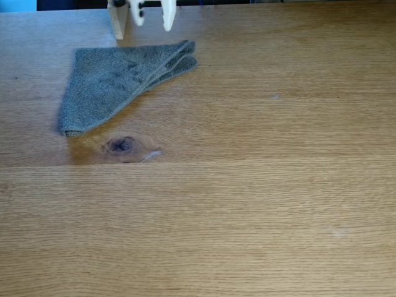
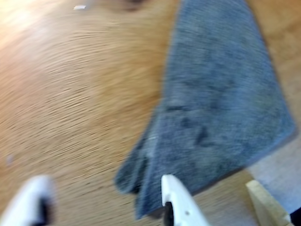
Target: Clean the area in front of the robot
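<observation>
Hovering pincer (image 1: pixel 153 22) gapes above unlabelled cloth (image 1: pixel 117 83).

I see a grey folded terry cloth (image 1: pixel 114 83) lying flat in the fixed view, toward the upper left, folded into a rough triangle. Its layered folded edges point right; its narrow corner points down-left. In the wrist view the cloth (image 2: pixel 221 108) is blurred, with the layered end nearest me. A pale piece of my gripper shows just beyond the cloth; in the wrist view its corner (image 2: pixel 268 205) sits at lower right.
</observation>
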`<state>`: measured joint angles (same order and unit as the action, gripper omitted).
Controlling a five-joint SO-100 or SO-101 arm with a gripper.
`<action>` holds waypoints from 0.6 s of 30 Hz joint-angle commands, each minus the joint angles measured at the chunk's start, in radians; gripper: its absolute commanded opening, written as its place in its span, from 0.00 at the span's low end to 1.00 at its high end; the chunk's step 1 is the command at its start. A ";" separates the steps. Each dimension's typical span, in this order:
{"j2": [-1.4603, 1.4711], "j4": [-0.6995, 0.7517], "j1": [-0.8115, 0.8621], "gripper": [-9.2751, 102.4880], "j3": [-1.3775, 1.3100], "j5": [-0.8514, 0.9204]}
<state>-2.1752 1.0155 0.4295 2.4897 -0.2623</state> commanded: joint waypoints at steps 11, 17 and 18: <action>0.545 -0.383 0.190 0.42 -0.091 0.147; 0.733 -0.586 0.210 0.40 -0.104 0.196; 0.758 -0.612 0.212 0.40 -0.104 0.207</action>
<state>-1.4588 0.4878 0.6167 2.4743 -0.0798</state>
